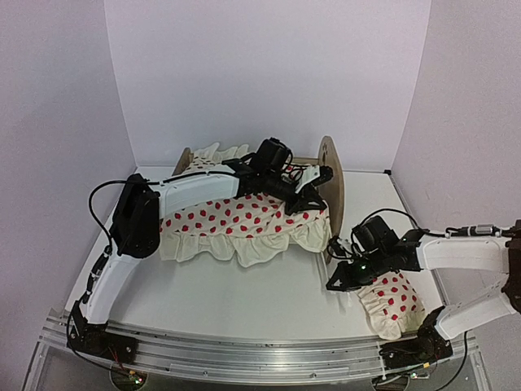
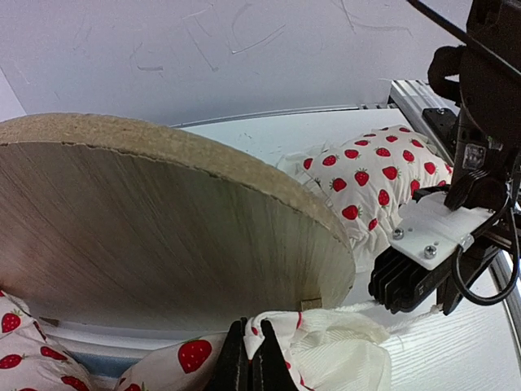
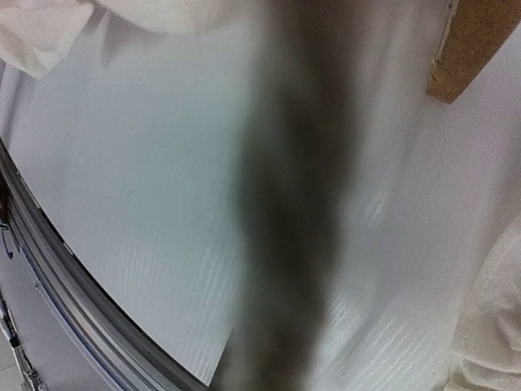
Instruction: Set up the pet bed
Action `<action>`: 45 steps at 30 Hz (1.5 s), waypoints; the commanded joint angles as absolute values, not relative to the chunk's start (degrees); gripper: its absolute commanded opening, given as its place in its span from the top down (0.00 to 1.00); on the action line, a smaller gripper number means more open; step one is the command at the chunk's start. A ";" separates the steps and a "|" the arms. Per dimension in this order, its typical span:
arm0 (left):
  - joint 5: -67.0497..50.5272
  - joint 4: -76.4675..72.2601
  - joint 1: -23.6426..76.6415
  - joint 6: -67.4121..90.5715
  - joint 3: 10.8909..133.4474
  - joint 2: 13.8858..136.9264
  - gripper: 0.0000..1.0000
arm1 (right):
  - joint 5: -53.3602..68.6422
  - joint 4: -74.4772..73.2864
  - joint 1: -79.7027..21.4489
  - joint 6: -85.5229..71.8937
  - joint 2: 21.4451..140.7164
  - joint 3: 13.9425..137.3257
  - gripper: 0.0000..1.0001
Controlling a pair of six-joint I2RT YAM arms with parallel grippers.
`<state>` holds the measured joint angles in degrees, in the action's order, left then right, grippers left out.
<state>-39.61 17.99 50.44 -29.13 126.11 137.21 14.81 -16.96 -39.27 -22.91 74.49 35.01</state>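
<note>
From above, we are seeing the bed (image 1: 332,171) lying mid-frame under a spotted blanket (image 1: 236,220). The left gripper (image 1: 313,198) is hovering at its headboard end, and the right gripper (image 1: 336,283) is sitting lower right beside a pillow (image 1: 392,303). At the left wrist, the fingers (image 2: 234,365) are pinching the blanket's edge just below the headboard (image 2: 163,220). At the right wrist, a blurred brownish thing is hiding most of the fingers (image 3: 289,244), with a wooden bed corner (image 3: 468,45) showing upper right.

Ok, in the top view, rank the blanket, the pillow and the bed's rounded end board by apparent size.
1. Blanket, clearly largest.
2-3. Pillow and rounded end board: too close to rank; the board shows nearly edge-on and the right arm covers part of the pillow.
</note>
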 commanded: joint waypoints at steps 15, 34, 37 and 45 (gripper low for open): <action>-43.73 17.09 47.82 -39.46 118.49 128.19 0.24 | 27.63 -26.41 -40.02 -20.65 80.47 47.43 1.00; -31.37 -49.04 57.56 -56.58 68.71 120.80 0.35 | 40.82 -27.14 -35.79 -26.42 80.11 47.21 1.00; -29.10 -57.87 58.90 -58.71 70.55 126.79 0.33 | 40.96 -27.16 -35.68 -26.73 79.76 46.94 1.00; -28.98 -64.14 60.93 -56.09 69.99 130.08 0.41 | 39.66 -27.16 -35.42 -26.78 79.23 46.76 1.00</action>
